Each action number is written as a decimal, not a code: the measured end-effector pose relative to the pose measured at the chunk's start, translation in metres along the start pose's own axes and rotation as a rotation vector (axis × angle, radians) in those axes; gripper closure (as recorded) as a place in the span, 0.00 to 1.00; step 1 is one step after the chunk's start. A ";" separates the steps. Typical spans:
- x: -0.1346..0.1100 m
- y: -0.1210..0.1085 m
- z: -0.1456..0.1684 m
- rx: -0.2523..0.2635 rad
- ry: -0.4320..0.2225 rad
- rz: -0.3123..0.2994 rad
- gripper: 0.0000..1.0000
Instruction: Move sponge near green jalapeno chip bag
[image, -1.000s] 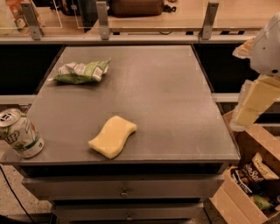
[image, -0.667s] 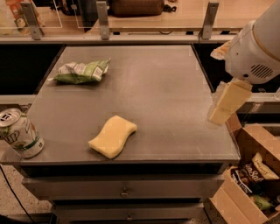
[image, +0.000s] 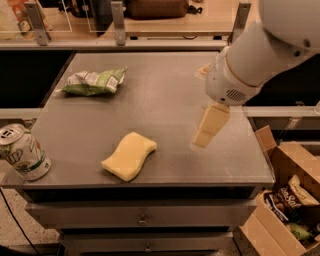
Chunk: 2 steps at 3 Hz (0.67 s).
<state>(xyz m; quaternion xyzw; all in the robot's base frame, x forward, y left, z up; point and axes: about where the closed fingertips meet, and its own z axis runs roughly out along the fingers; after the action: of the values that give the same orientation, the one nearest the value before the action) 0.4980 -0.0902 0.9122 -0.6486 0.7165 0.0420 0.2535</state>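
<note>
The pale yellow sponge (image: 129, 156) lies flat on the grey table near its front edge, left of centre. The light green jalapeno chip bag (image: 94, 82) lies crumpled at the table's back left. My gripper (image: 204, 139) hangs from the white arm above the right half of the table, to the right of the sponge and apart from it, holding nothing.
A green-and-white soda can (image: 21, 152) stands at the table's front left corner. A cardboard box (image: 289, 200) with dark snack packets sits on the floor to the right. The table (image: 165, 100) has drawers below its front edge. A railing runs behind it.
My arm has swung in from the right edge of the view to over the right half of the table, toward the sponge. Sponge, bag and can have not moved.
</note>
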 end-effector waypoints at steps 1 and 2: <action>-0.023 0.008 0.030 -0.057 -0.071 -0.041 0.00; -0.048 0.024 0.046 -0.126 -0.162 -0.092 0.00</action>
<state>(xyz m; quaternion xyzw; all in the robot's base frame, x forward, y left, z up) 0.4907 -0.0248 0.8857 -0.6899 0.6590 0.1278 0.2710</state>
